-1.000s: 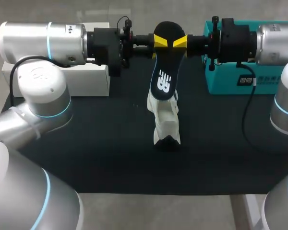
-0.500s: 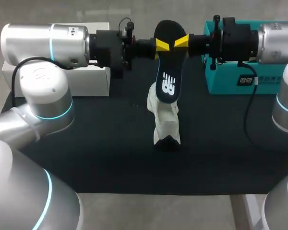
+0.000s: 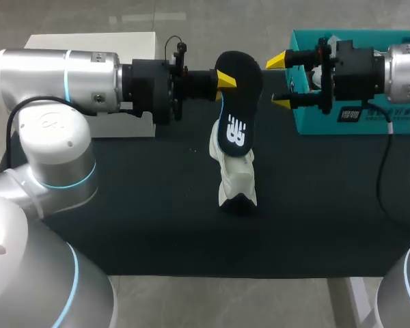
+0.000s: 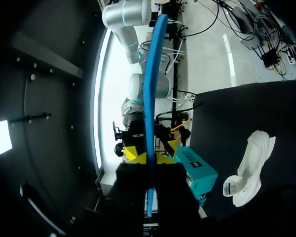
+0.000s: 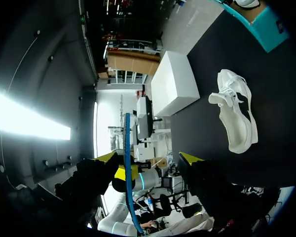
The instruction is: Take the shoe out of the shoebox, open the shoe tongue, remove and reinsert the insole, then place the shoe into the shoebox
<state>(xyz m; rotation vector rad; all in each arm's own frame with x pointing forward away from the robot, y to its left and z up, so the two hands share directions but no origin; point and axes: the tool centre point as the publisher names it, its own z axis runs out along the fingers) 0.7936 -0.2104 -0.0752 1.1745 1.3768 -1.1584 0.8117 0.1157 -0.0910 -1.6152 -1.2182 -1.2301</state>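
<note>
You've got the thin black insole with the white logo and blue underside (image 3: 238, 102) up in the air over the far middle of the black desk (image 3: 143, 205). The left claw (image 3: 226, 77) has it, pinched almost closed on the two flat faces near the upper end. In the left wrist view the insole (image 4: 150, 89) runs edge-on straight out from that claw (image 4: 148, 159).

I'd treat it as very light, soft and floppy. It should bend under its own weight and buckle if you push it from far back, so grip flat across the faces, close to the end you want to steer.

Your right claw (image 3: 279, 82) is spread wide and holds nothing. It stands just beside the insole, in front of the turquoise cardboard shoebox (image 3: 328, 124). In the right wrist view the insole (image 5: 127, 168) stands ahead of the right claw (image 5: 149, 159) and touches neither finger.

The white knit shoe (image 3: 236, 174) stands upright on the desk below the insole's lower end; from above you can't tell whether they touch. It looks light and soft in the upper, so it is likely to slide or collapse. Take it by the firmer heel collar
</note>
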